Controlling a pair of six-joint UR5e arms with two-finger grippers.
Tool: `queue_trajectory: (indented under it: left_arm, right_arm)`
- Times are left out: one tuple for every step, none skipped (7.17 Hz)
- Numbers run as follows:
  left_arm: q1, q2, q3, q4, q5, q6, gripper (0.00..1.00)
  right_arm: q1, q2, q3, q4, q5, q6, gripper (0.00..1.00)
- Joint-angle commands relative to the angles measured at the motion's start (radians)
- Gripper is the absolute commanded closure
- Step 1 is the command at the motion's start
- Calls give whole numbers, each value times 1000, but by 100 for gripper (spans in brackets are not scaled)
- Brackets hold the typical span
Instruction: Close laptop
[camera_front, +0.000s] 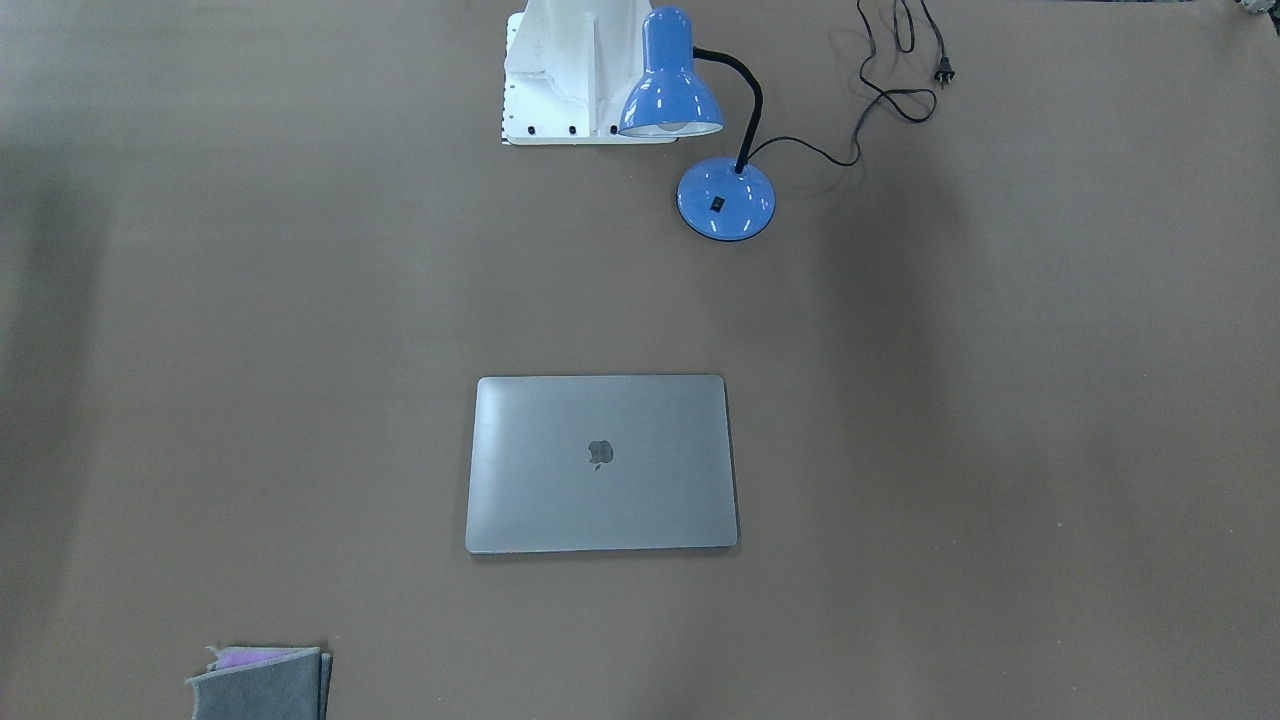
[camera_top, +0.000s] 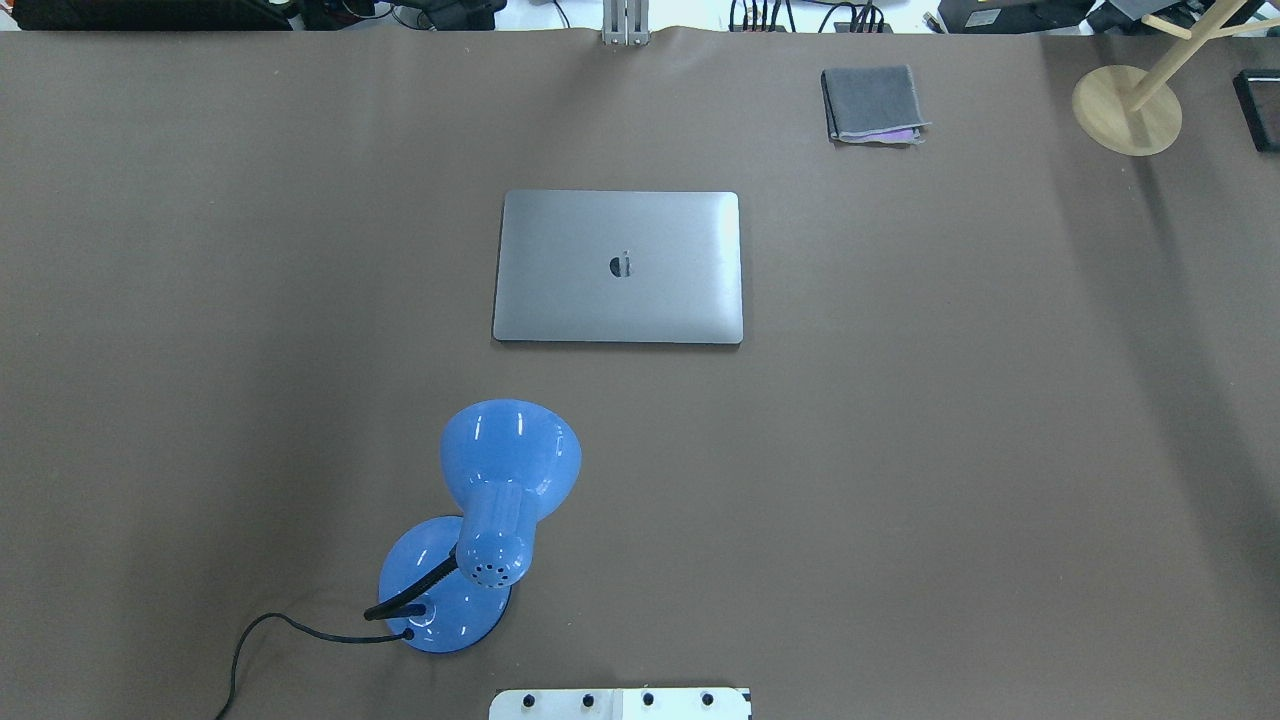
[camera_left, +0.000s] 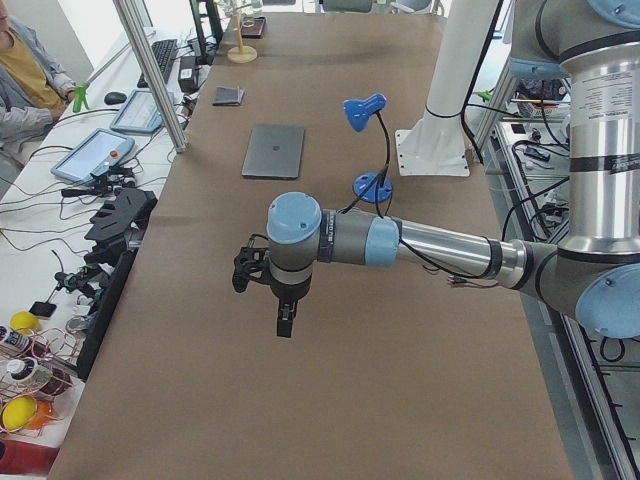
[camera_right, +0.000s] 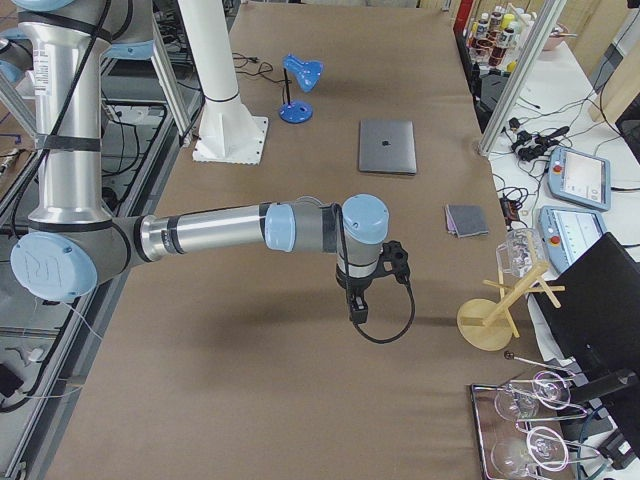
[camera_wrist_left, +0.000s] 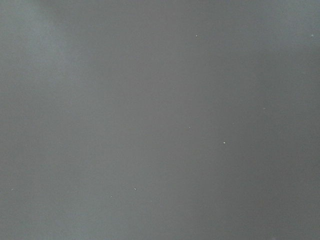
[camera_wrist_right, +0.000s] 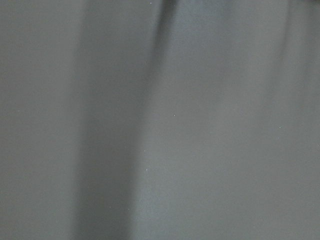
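The space-grey laptop (camera_front: 600, 462) lies flat in the middle of the brown table with its lid down and the dark apple logo facing up. It also shows in the overhead view (camera_top: 618, 266) and both side views (camera_left: 274, 151) (camera_right: 387, 146). My left gripper (camera_left: 283, 322) hangs above the table's left end, far from the laptop. My right gripper (camera_right: 355, 310) hangs above the right end, also far from it. Both show only in side views, so I cannot tell whether they are open or shut. Both wrist views show only bare table.
A blue desk lamp (camera_top: 505, 480) with a black cord (camera_front: 880, 95) stands between my base (camera_top: 620, 703) and the laptop. A folded grey cloth (camera_top: 872, 102) lies at the far side. A wooden stand (camera_top: 1127, 110) is at the far right corner.
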Motion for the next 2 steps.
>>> queue_trajectory:
  left_arm:
    - [-1,3,-3,3,-5,-4,2]
    - [-1,2,-6,-4,-5,2,2]
  right_arm:
    - [0,-1,-4,0,-2,-2,0]
    - [0,-1,1,0,-2,-2,0]
